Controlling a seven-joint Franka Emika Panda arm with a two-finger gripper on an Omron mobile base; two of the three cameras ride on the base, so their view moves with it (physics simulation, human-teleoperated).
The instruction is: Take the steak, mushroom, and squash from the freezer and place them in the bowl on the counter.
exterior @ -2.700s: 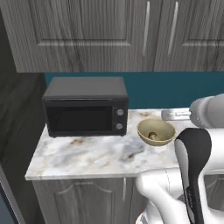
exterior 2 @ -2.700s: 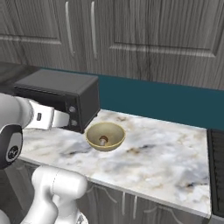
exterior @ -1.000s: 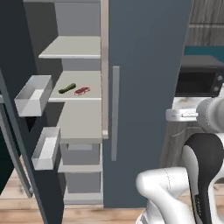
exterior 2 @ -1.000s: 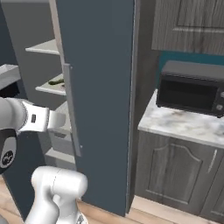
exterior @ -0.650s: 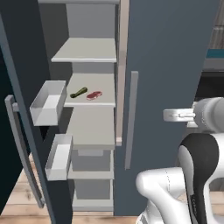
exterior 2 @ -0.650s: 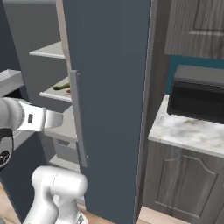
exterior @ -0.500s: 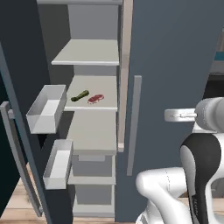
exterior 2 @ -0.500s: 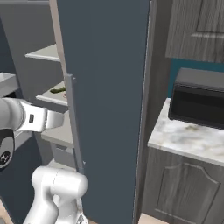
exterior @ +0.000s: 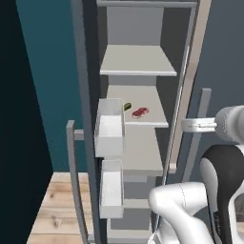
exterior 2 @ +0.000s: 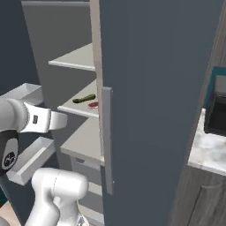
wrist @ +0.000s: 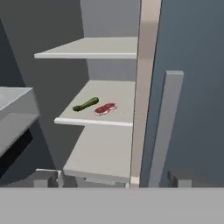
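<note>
The freezer [exterior: 138, 61] stands with its left door swung open. On its middle shelf lie the dark green squash [wrist: 85, 104] and, just right of it, the red steak [wrist: 105, 108]. Both also show as the squash [exterior: 127, 106] and steak [exterior: 139, 112], and from the other side as the squash [exterior 2: 84, 99] and steak [exterior 2: 93, 105]. My gripper [wrist: 113, 180] is open, empty, in front of the shelves and well short of the food. The mushroom and the bowl are out of view. A corner of the counter [exterior 2: 207, 154] shows at the right.
The open door carries two white bins [exterior: 109, 126] and a long bar handle [exterior: 71, 157]. The shut right door has a grey bar handle [wrist: 164, 127] close to my hand. A dark microwave [exterior 2: 218, 114] sits on the counter. A wood floor [exterior: 57, 205] lies below.
The whole picture has shifted as the base drove: the freezer's open compartment now sits nearer and more central. Squash and steak lie where they were. The gripper stays open.
</note>
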